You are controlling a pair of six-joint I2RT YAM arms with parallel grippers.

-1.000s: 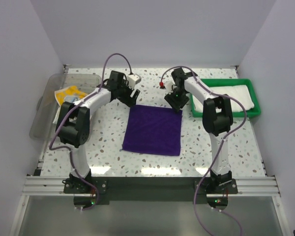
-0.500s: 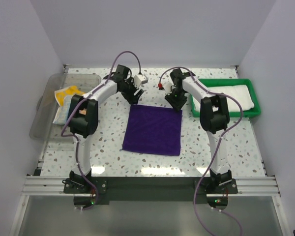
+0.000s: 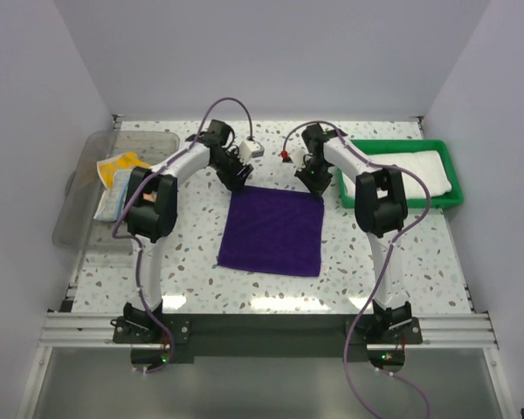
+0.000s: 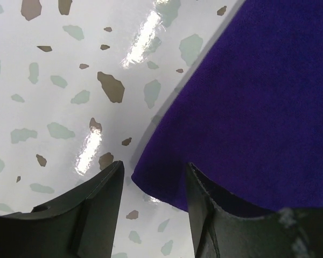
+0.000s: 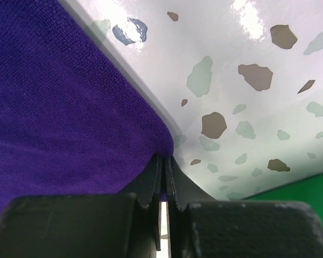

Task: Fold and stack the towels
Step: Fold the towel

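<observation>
Far left, a clear bin (image 3: 77,188) holds the lettered towel (image 3: 122,170). At the centre of the desk (image 3: 192,262) the purple towel (image 3: 272,231) lies flat. It is near-square with no evident long axis, its edges slightly skewed to the desk's. Left gripper (image 4: 153,172): jaws spread, straddling the towel's far left corner. Right gripper (image 5: 164,161): jaws pressed together at the far right corner; cannot tell whether cloth is caught. Far right, the white towel (image 3: 419,166) lies in a green tray (image 3: 393,143), long axis left to right.

Overhead rear view; both wrist views close over purple towel (image 3: 271,229).
</observation>
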